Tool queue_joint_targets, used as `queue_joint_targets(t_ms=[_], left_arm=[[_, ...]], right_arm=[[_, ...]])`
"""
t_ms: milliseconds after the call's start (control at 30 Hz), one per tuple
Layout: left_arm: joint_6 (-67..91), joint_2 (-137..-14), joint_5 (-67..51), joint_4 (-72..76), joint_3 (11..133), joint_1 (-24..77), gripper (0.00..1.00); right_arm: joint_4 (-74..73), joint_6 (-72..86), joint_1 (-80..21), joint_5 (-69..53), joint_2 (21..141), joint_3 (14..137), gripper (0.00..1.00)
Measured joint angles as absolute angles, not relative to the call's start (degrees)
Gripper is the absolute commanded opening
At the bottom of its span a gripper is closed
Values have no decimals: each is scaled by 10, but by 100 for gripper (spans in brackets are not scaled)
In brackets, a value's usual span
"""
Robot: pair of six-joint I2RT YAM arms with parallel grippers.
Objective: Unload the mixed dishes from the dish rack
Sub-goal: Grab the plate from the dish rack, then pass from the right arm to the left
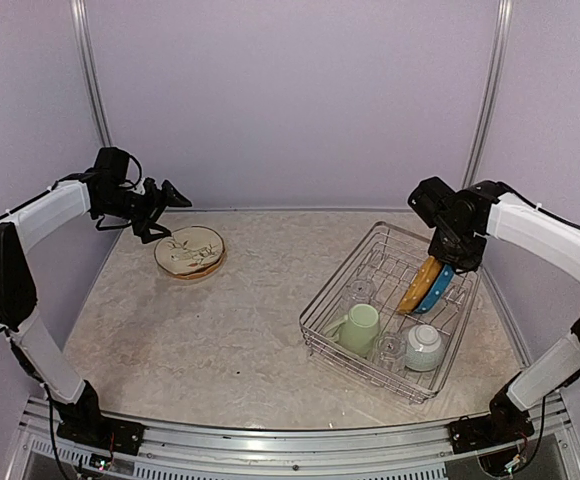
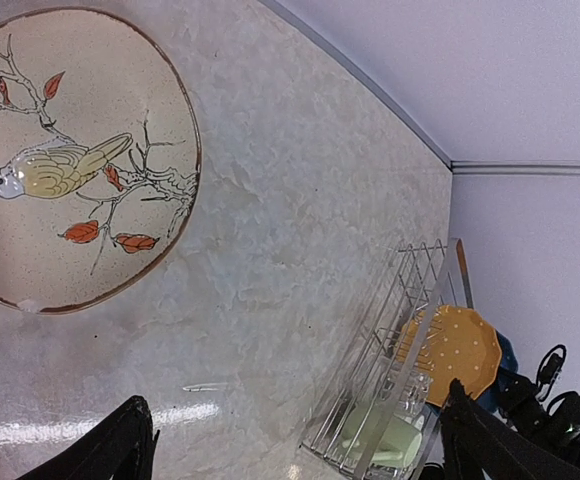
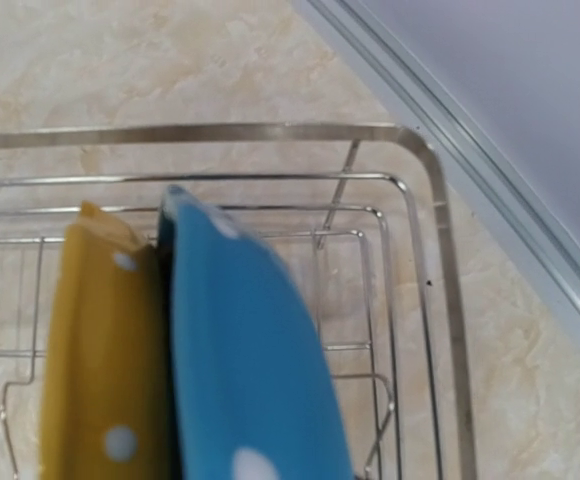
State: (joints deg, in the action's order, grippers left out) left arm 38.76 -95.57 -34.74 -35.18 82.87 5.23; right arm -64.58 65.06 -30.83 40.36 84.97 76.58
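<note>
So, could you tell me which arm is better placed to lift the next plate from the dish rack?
Right. The right gripper is closed on the blue plate standing in the dish rack; the left gripper hangs open across the table, by the cream plate.

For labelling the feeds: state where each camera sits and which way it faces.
Top external: above, behind the robot, looking down on the table; left hand near the bird plate, right hand at the dish rack.
Left wrist: looks down past its own fingertips at the bird plate, dish rack beyond.
Right wrist: close above the yellow dotted plate and blue plate; no fingers show.
Shared: all three see the dish rack.
</note>
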Motion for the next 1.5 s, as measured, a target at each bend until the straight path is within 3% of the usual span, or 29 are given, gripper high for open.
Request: queue_joint_targets(t_ms=[367,933,1267,1500], left_arm=[[387,-956,-351,-352,829,52,94],[387,-956,-353,-352,829,60,95],[385,-951,-385,-326,818,80,98],[385,-934,-488,-238,780,124,99]], right_arm=[[-690,635,-308,405,781,791,0],[-649,503,-308,408,543,770,0],[-447,394,-308,298,414,665,0],[-284,376,-308,186,465,626,0]])
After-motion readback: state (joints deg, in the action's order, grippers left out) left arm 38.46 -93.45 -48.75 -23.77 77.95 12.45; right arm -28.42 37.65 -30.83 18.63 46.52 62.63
